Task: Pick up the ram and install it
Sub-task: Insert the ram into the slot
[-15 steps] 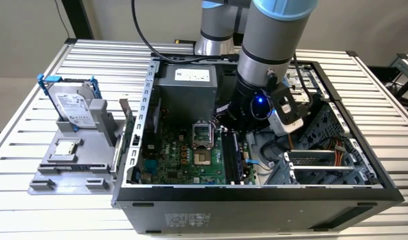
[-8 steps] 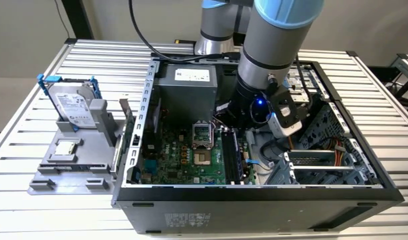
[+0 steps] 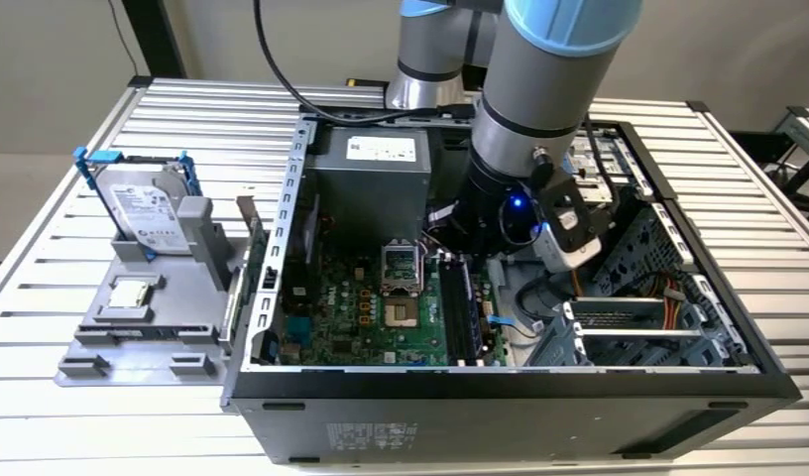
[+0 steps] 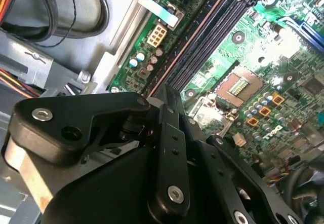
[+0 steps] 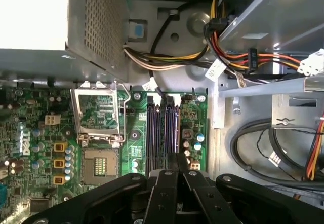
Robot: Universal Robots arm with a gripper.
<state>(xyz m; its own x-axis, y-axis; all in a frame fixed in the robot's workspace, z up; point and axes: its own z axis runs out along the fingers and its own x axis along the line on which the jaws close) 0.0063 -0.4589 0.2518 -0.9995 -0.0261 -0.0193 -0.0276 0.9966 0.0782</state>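
My gripper (image 4: 161, 96) reaches down inside the open computer case (image 3: 511, 382), over the black memory slots (image 5: 152, 133) of the green motherboard (image 3: 365, 307). Its black fingers (image 5: 178, 158) are drawn together. From the fingertips a thin strip seen edge-on, the ram (image 4: 195, 34), runs along the slot nearest the board's edge. The gripper body hides the rest of the stick. I cannot tell whether the ram is seated in the slot or just above it.
The grey power supply (image 3: 372, 178) and a bundle of coloured cables (image 5: 243, 57) stand close to the slots' far end. The open processor socket (image 5: 98, 117) lies beside the slots. Outside the case, a silver hard drive (image 3: 147, 203) stands on a grey fixture (image 3: 127, 337).
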